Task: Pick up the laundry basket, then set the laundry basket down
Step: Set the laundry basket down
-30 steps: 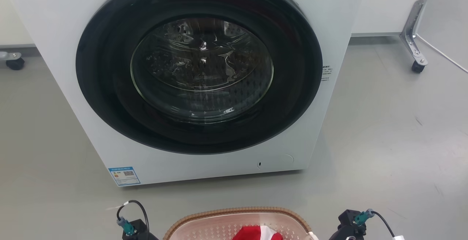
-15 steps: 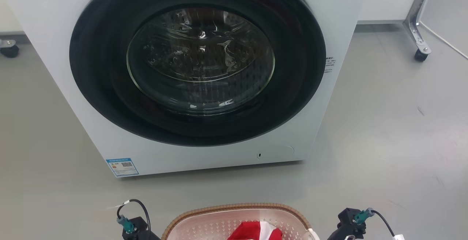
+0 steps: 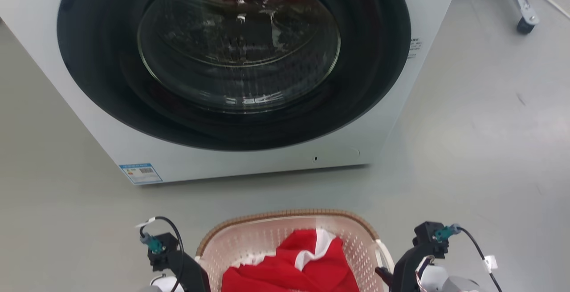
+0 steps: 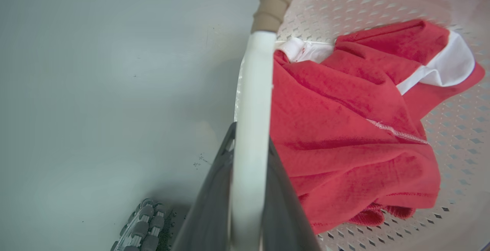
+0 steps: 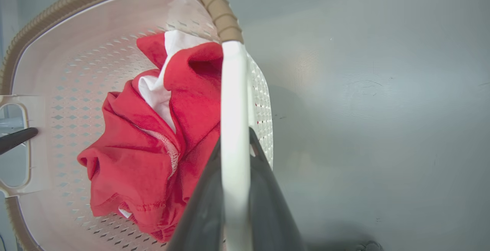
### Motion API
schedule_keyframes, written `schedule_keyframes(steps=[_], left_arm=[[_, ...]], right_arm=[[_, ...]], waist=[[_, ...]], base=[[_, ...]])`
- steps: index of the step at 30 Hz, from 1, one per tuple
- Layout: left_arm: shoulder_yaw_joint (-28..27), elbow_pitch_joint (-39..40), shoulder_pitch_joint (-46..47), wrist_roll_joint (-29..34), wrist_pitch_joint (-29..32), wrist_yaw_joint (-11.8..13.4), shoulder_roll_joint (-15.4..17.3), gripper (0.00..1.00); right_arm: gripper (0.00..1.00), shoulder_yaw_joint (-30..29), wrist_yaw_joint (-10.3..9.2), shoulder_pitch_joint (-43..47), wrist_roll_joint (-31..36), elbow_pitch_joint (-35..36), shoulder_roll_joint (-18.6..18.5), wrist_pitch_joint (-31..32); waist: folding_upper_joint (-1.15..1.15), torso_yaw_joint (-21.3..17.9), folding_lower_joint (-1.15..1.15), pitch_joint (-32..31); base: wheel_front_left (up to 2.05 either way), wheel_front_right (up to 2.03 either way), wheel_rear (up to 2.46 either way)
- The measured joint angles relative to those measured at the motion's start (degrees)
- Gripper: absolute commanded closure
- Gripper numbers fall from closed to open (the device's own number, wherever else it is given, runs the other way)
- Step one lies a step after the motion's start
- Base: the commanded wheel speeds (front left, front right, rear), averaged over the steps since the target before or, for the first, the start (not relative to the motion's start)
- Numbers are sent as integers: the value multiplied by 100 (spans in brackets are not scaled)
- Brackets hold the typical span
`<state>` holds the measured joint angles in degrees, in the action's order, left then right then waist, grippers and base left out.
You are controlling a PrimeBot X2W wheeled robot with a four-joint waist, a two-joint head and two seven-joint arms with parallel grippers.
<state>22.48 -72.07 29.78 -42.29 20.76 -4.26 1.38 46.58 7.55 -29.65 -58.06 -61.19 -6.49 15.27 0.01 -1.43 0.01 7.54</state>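
The laundry basket (image 3: 285,215), cream with a brown woven rim, sits at the bottom middle of the head view, in front of the washing machine, with a red and white cloth (image 3: 289,269) inside. My left gripper (image 4: 250,136) is shut on the basket's white left handle (image 4: 254,90). On the opposite side, my right gripper (image 5: 234,138) is shut on the white right handle (image 5: 233,90). Both arms' dark wrists (image 3: 178,265) (image 3: 409,261) flank the basket. I cannot tell whether the basket touches the floor.
A white front-loading washing machine (image 3: 249,163) with a dark round door (image 3: 236,47) stands close ahead of the basket. A metal leg with a caster (image 3: 525,25) is at the far right. Grey floor (image 3: 467,149) lies open to the right and left.
The camera has moved: the washing machine has shifted up the picture and looks larger. More of the basket and red cloth shows, and both wrists sit higher in view, still beside the basket.
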Motion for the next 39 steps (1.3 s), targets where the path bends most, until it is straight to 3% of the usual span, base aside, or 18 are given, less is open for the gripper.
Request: schedule_keyframes(steps=[39], left_arm=[[25, 554, 2062, 323, -1493, 232, 129, 100]], right_arm=[[100, 242, 0, -2275, 780, 170, -297, -1892]], waist=[[1, 28, 0, 3232]], base=[[0, 0, 0]])
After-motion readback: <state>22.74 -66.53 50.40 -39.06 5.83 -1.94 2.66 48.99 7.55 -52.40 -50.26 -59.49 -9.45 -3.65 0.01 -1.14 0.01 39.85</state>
